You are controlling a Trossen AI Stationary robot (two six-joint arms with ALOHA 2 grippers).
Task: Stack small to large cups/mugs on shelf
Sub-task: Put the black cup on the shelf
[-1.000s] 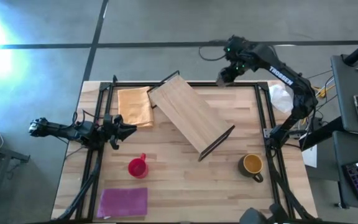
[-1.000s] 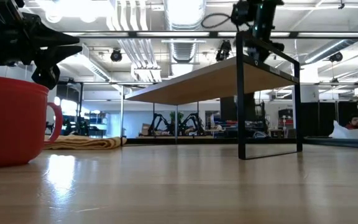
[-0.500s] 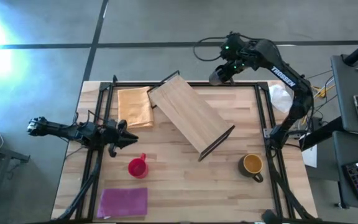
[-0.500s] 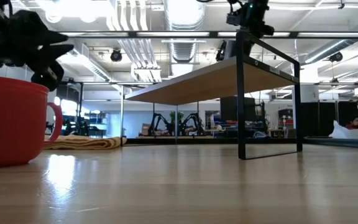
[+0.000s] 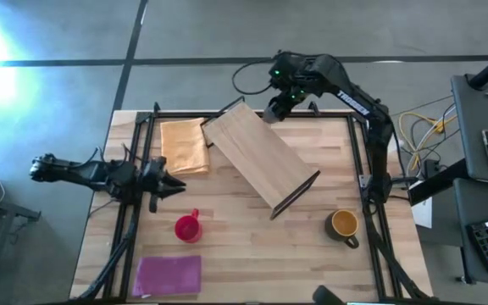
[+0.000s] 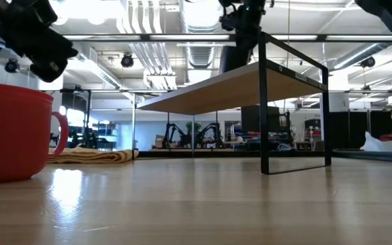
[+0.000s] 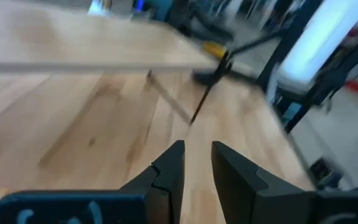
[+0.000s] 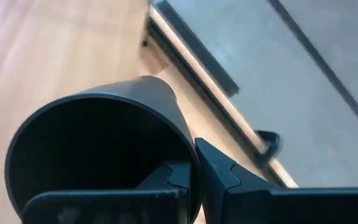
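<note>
Carrying black cup (image 8: 98,149), clamped on its rim by right gripper (image 5: 276,108), toward shelf (image 5: 257,157); next, setting it down upright.

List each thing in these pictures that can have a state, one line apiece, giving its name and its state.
black cup: gripped at its rim, held above the shelf's far end.
right gripper: shut on the black cup.
left gripper: empty, fingers slightly apart.
red mug: upright on the table.
yellow mug: upright on the table.
shelf: standing diagonally, top bare.
orange cloth: lying folded.
purple mat: lying flat.
</note>
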